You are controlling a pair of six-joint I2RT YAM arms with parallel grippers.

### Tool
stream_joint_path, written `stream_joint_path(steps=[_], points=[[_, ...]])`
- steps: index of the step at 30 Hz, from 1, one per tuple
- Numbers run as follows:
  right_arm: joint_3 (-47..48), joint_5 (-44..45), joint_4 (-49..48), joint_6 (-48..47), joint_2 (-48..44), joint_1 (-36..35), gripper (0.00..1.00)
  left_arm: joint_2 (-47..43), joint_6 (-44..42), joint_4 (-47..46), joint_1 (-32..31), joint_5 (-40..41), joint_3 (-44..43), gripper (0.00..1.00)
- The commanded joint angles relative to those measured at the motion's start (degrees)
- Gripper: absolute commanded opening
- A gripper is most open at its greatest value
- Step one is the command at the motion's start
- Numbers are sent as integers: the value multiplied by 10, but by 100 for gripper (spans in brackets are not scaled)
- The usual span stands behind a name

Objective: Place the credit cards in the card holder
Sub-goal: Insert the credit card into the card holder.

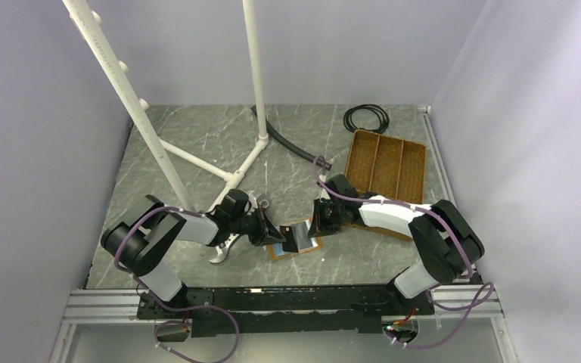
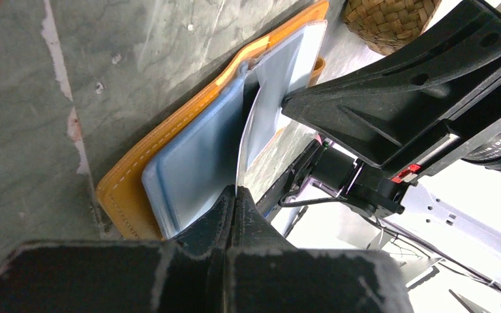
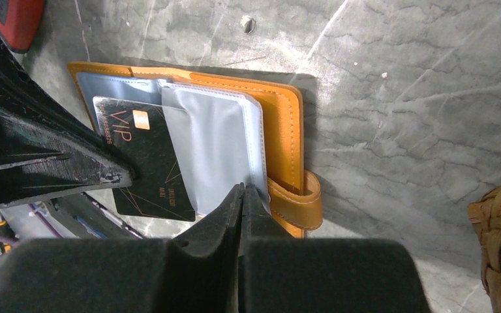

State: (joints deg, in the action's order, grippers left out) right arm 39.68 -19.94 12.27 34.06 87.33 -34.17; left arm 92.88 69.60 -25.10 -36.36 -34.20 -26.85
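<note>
A grey marbled bench sits inside pale lilac walls. A white plastic pipe frame stands at the back left, and a coiled black cable lies at the back. A brown woven divided tray rests at the back right, well apart from the centre.

Between the 2 arms, near the front edge, a small orange-tan leather-like card holder lies open and flat on the bench. Its bluish clear plastic sleeves face up, and its orange closing strap sticks out at one side.

The left hand reaches in from the left with its fingers clenched. They pinch the edge of a thin black rectangular credit card printed with "VIP" and a gold chip. The black card is tilted over the open card holder. One corner is tucked under a clear sleeve, and the rest shows uncovered.

The right hand comes in from the right, opposite the left hand. Its fingers are clenched on the outer edge of the clear sleeves, just beside the strap. No other credit card shows in these views.
</note>
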Motion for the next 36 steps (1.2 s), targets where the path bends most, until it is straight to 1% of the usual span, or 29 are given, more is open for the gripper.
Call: stream_joint_path(steps=[1, 4, 6, 12, 16, 20, 23, 26, 28, 31, 34, 35, 36], points=[[-18, 39, -18, -9, 5, 2, 0, 7, 17, -39, -4, 39, 15, 0], [-18, 37, -19, -9, 5, 2, 0, -3, 11, -29, -4, 56, 19, 0], [-19, 38, -20, -8, 3, 2, 0, -14, 2, -6, -5, 70, 17, 0], [-21, 35, -22, -9, 3, 2, 0, -39, -55, 72, -9, 112, -8, 0], [-23, 32, -25, -8, 5, 2, 0, -45, -81, 103, -17, 124, -26, 0], [-25, 30, -29, -5, 4, 2, 0, -27, -65, 61, -23, 112, -17, 0], [-27, 27, -30, -5, 4, 2, 0, -18, -78, 69, -31, 119, -24, 0], [-28, 26, -30, -5, 2, 2, 0, -24, -103, 98, -35, 131, -35, 0], [-29, 25, -31, -4, 1, 2, 0, -22, -105, 92, -35, 129, -37, 0], [-31, 22, -31, -2, -1, 2, 0, 1, -85, 43, -39, 113, -29, 0], [-30, 21, -28, 1, -7, 2, 0, 32, -44, -10, -49, 101, -27, 0], [-27, 25, -18, 2, -11, 2, 0, 39, -37, -12, -54, 104, -32, 0], [-23, 29, -10, 2, -17, 2, 0, 40, -36, 10, -61, 114, -40, 0]])
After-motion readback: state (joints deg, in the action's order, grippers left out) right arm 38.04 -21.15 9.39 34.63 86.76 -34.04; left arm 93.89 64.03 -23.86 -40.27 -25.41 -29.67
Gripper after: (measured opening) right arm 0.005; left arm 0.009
